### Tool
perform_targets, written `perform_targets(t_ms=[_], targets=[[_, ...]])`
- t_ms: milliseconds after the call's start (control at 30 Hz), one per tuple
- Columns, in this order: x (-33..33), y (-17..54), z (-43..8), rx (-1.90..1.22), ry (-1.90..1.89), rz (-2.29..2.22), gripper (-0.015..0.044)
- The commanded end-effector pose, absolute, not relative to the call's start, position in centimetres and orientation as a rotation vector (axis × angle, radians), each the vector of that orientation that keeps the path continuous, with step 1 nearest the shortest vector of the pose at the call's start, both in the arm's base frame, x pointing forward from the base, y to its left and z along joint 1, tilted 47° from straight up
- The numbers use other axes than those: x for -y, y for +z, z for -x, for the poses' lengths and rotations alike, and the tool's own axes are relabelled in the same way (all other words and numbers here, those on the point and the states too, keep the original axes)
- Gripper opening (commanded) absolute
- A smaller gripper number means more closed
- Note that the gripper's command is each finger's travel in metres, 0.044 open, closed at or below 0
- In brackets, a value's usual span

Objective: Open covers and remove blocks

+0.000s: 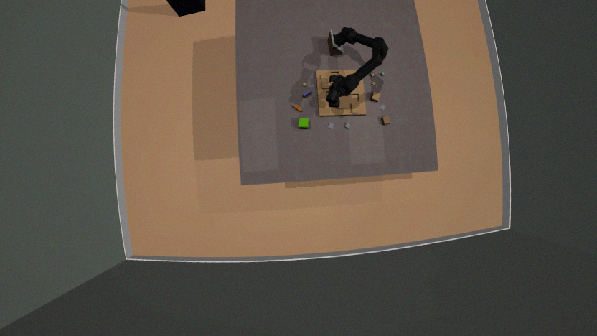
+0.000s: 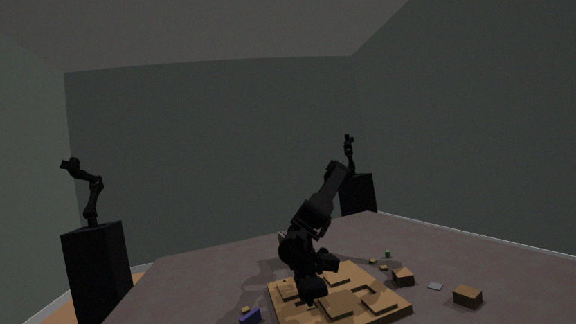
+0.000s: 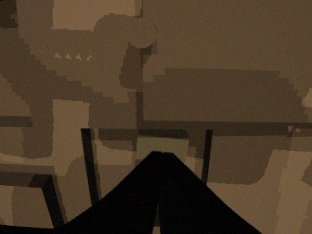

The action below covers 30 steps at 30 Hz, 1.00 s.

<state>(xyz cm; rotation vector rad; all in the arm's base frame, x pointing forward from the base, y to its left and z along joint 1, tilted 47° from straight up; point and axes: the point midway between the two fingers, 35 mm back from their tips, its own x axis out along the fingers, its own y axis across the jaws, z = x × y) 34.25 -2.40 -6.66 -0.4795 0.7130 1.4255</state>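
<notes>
The tan puzzle board [image 1: 362, 80] [image 2: 397, 310] lies on the grey table top. Several raised covers, such as one cover [image 2: 340, 304] at its front, sit on it, and one well [image 2: 362, 288] shows as an open dark slot. My gripper [image 1: 332, 102] [image 2: 309, 301] [image 3: 161, 162] is shut and empty. It points straight down, low over the board's left part. In the wrist view its tips hang just above a small pale block [image 3: 175, 144] that lies in a well between two dark track lines. The same block [image 2: 311, 307] shows under the tips in the exterior view.
Left of the board lie a blue block [image 1: 307, 93] [image 2: 250, 316], an orange stick [image 1: 296, 108] and a green cube [image 1: 303, 123]. Right of it are two brown boxes [image 1: 375, 96] [image 2: 402, 276] [image 1: 385, 120] [image 2: 466, 296], a grey tile [image 2: 435, 286] and a green cylinder [image 2: 387, 253]. Black pedestals [image 2: 96, 262] stand off the table.
</notes>
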Motion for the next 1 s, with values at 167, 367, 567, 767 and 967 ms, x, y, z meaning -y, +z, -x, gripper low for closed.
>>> perform_targets(t_ms=[167, 367, 567, 767, 967], targets=[[2.8, -7.5, -33.8, -0.714, 1.423, 0.473, 0.0], [3.1, -7.9, -33.5, -0.714, 1.423, 0.474, 0.0], [3.1, -7.9, -33.5, -0.714, 1.423, 0.473, 0.0], [3.1, -8.0, -33.4, -0.776, 1.384, 0.401, 0.0], [3.1, -8.0, -33.4, -1.101, 1.122, -0.013, 0.0]])
